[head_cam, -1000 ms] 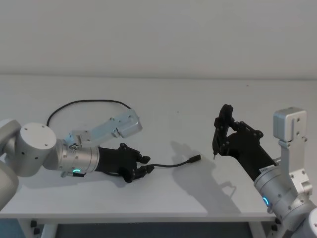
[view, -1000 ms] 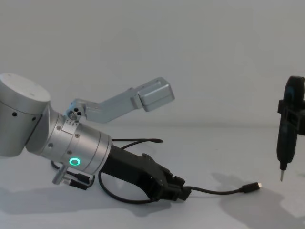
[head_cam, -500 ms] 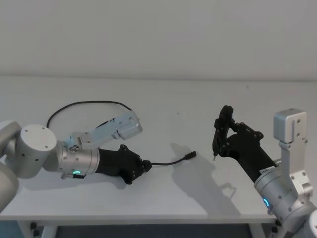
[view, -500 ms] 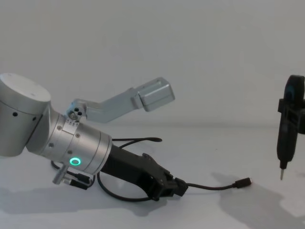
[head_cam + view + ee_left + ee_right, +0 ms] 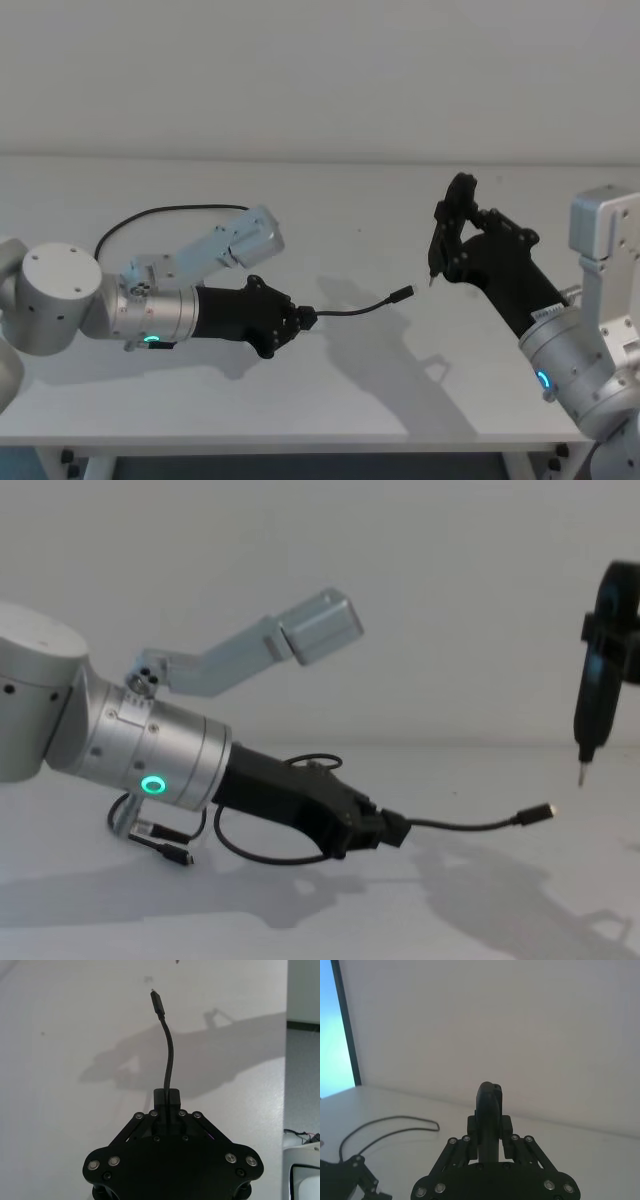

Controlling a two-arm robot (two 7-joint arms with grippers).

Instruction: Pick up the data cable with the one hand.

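Observation:
The data cable (image 5: 355, 308) is a thin black cord. It is clamped a short way back from one plug in my left gripper (image 5: 302, 320), the black two-finger hand on the silver cylinder with the green ring. From the shut fingers the cord arcs rightward, above the table, to a small plug (image 5: 402, 293). The rest of it loops back behind the left arm (image 5: 170, 210). In the chest view the left gripper (image 5: 388, 830) holds the cable (image 5: 470, 827) above the tabletop. The left wrist view shows the left gripper (image 5: 166, 1097) and the cable (image 5: 170, 1055) curving away. My right gripper (image 5: 445, 238) hovers just right of the plug, shut on a slim black pin-tipped tool (image 5: 590, 705).
The white table (image 5: 330, 400) has open surface between the two arms and toward its front edge. The cable's other plug (image 5: 172, 855) lies on the table under the left arm. A silver camera bracket (image 5: 240, 240) juts out above the left wrist.
My left gripper has risen and moved slightly right with the cable, lifting the free plug off the table. The right gripper has moved up a little.

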